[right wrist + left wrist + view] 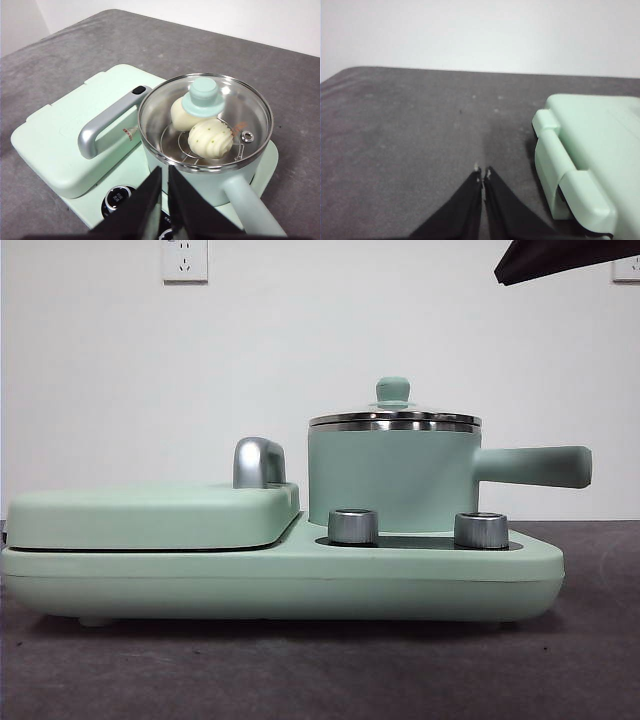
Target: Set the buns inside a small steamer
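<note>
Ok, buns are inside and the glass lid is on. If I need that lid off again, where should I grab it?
Grip the green knob at the centre of the glass lid, coming straight down from above. It stands up from the lid, so closed-in jaws can pinch its sides; the glass around it is flat and offers no other hold. The right gripper hangs well above and to the right of the small steamer, so it looks better placed.

left gripper [483, 175]: two matte black jaws, flat and wedge-shaped, narrowing to tips flecked with pale scuffs; right gripper [164, 172]: the same black tapered pair; in the front view, only a dark angular edge
</note>
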`<action>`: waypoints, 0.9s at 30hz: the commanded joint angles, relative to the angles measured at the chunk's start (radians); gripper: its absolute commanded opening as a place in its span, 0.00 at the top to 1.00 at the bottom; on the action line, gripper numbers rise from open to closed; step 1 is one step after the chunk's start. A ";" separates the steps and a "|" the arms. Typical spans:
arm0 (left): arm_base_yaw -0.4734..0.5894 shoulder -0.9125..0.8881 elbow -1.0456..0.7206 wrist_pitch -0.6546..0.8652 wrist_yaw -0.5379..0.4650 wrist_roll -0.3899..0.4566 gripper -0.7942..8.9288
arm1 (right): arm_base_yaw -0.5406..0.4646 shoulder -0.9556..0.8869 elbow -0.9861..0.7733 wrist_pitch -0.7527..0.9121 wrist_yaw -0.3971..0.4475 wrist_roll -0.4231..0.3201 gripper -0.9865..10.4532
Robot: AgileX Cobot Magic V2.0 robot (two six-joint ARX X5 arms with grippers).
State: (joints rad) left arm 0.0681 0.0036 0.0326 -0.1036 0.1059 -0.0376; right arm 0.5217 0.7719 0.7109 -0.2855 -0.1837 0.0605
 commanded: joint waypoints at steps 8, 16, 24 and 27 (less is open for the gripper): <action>0.002 0.000 -0.020 0.021 -0.002 0.009 0.91 | 0.006 0.004 0.004 0.016 0.000 0.010 0.90; 0.002 0.000 -0.020 0.021 -0.002 0.010 0.91 | 0.001 -0.010 0.003 0.015 0.016 -0.046 0.90; 0.002 0.000 -0.020 0.021 -0.002 0.010 0.91 | -0.134 -0.240 -0.129 0.014 0.056 -0.180 0.90; 0.002 0.000 -0.020 0.021 -0.002 0.010 0.91 | -0.216 -0.348 -0.235 0.029 0.085 -0.225 0.90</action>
State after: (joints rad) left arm 0.0681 0.0044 0.0326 -0.0959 0.1059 -0.0376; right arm 0.3237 0.4454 0.5007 -0.2695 -0.1108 -0.1169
